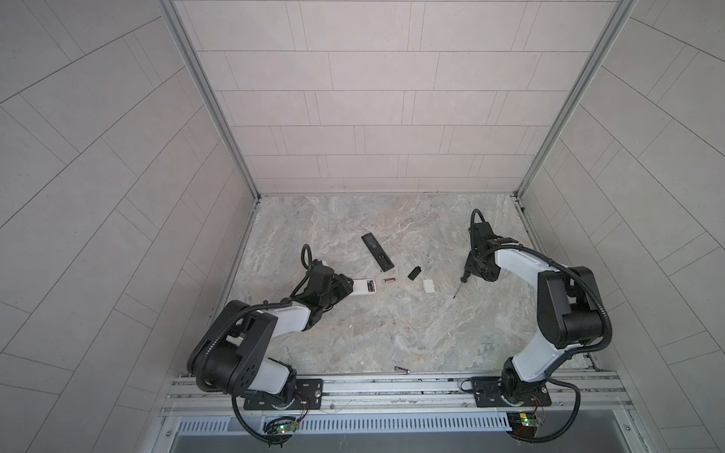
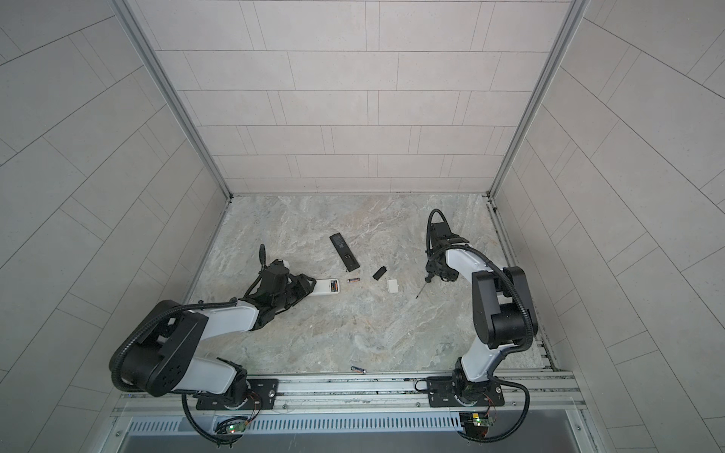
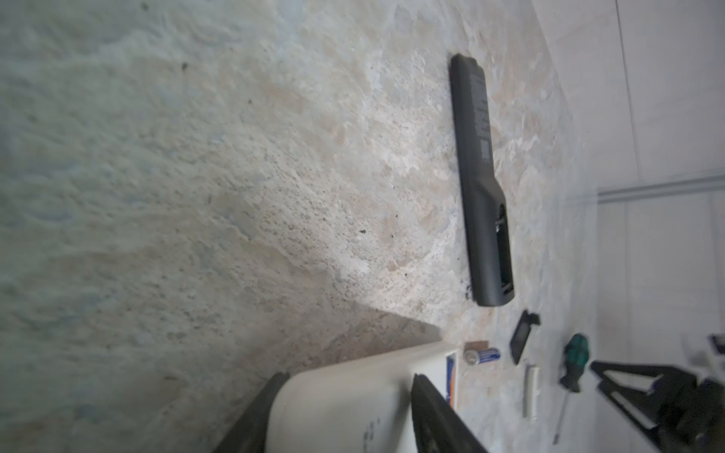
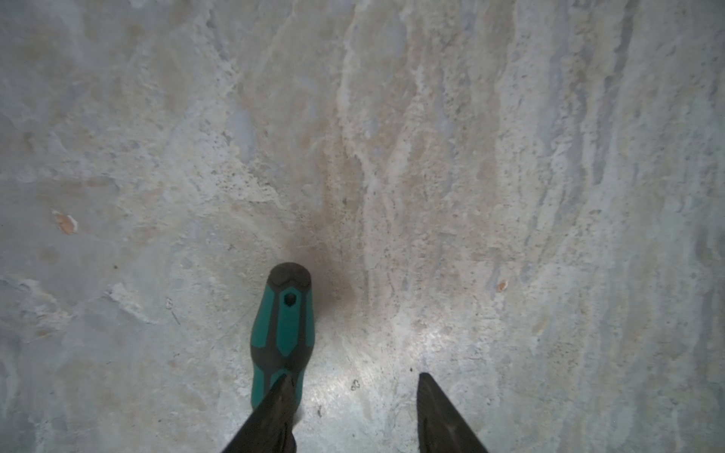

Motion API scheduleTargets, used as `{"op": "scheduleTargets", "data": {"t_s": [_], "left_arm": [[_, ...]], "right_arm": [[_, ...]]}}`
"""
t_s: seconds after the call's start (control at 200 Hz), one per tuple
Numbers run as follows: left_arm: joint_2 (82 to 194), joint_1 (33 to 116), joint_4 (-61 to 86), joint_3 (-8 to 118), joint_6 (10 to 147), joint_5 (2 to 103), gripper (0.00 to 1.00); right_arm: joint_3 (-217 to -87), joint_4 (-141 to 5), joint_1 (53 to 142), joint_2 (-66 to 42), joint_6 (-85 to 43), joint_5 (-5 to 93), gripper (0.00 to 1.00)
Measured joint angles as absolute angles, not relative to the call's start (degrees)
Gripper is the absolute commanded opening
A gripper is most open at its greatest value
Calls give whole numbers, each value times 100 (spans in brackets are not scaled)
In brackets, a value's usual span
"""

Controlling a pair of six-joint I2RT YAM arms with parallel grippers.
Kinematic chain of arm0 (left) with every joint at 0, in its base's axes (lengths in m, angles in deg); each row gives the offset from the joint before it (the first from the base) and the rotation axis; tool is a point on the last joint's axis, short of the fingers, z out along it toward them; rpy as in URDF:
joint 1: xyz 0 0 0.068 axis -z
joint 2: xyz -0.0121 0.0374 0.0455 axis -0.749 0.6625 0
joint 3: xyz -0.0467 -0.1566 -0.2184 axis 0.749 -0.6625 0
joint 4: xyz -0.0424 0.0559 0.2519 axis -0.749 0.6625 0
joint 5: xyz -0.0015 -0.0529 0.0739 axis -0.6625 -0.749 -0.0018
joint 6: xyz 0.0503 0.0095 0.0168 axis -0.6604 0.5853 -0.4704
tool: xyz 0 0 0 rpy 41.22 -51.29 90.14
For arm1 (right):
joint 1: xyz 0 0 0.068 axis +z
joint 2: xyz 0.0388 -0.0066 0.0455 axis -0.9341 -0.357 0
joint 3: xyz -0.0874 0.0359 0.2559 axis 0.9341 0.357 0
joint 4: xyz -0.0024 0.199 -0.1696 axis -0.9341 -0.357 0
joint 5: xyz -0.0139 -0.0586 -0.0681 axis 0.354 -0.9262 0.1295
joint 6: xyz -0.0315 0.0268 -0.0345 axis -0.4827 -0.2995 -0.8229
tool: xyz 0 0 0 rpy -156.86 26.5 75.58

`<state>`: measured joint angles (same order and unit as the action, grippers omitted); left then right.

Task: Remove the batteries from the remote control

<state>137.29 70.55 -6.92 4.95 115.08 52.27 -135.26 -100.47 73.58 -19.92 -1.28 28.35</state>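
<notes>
A white remote control [image 1: 363, 286] lies back up with its compartment open and a battery [image 1: 371, 286] in it; the same battery [image 3: 450, 376] shows at the remote's end [image 3: 353, 396]. My left gripper [image 3: 349, 378] is open, one finger on each side of the white remote's body. A loose battery [image 1: 389, 280] [image 3: 480, 356] lies just past that remote. Another battery [image 1: 401, 369] lies at the table's front edge. A black remote [image 1: 377, 251] [image 3: 480, 188] lies further back, its compartment open. My right gripper [image 4: 355, 376] is open with nothing between the fingers, over the green-handled screwdriver [image 4: 282, 325].
A small black cover [image 1: 414, 272] and a white cover [image 1: 429, 285] lie between the remotes and the screwdriver [image 1: 459, 286]. Tiled walls enclose the marble table [image 1: 372, 333] at the back and both sides. A metal rail [image 1: 392, 386] runs along the front.
</notes>
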Motion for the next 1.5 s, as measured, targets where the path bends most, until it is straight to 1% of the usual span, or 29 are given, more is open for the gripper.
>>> {"op": "scheduleTargets", "data": {"t_s": [0.075, 0.085, 0.1, 0.175, 0.18, 0.19, 0.195, 0.22, 0.41, 0.675, 0.821, 0.891, 1.016, 1.181, 1.311, 1.501], "left_arm": [[13525, 7055, -491, 495, 11455, 5303, 72], [13490, 7055, -454, 495, 11444, 5305, 80], [13455, 7055, -406, 495, 11425, 5314, 84], [13241, 7055, -150, 495, 11344, 5397, 85], [13230, 7055, -142, 495, 11340, 5404, 87], [13195, 7055, -107, 495, 11333, 5412, 95], [13187, 7055, -96, 495, 11324, 5412, 98], [13117, 7055, -11, 497, 11252, 5439, 100], [12802, 7055, 772, 751, 10867, 5640, 100], [12575, 7055, 1618, 1457, 9858, 5777, 100], [12575, 7068, 2048, 1951, 9248, 5804, 92], [12575, 7101, 2184, 2191, 8944, 5801, 92], [12575, 7285, 2317, 2512, 8428, 5854, 91], [12581, 7702, 2357, 2818, 7694, 5978, 90], [12745, 8091, 2234, 3089, 7143, 5968, 90], [13464, 8513, 2092, 3885, 6795, 5530, 89]], "right_arm": [[-13524, -10027, 7358, -1952, -80, 2865, 51], [-13524, -10027, 7358, -1946, -80, 2863, 51], [-13522, -10025, 7358, -1928, -73, 2863, 51], [-13489, -10018, 7371, -1802, -56, 2867, 51], [-13487, -10018, 7371, -1788, -58, 2867, 51], [-13483, -10018, 7371, -1767, -58, 2872, 51], [-13483, -10016, 7371, -1760, -58, 2874, 51], [-13483, -10012, 7373, -1723, -60, 2894, 51], [-13706, -9968, 7463, -1848, -143, 3064, 49], [-13883, -10018, 7489, -2453, -235, 3154, 39], [-13885, -10040, 7489, -2652, -255, 3147, 33], [-13891, -10040, 7489, -2722, -257, 3145, 30], [-13904, -10051, 7493, -2735, -233, 3121, 18], [-13902, -10031, 7548, -2704, -189, 3132, 16], [-13850, -9878, 7799, -2302, -165, 3239, 16], [-13605, -9035, 8564, -857, -63, 3396, 16]]}}
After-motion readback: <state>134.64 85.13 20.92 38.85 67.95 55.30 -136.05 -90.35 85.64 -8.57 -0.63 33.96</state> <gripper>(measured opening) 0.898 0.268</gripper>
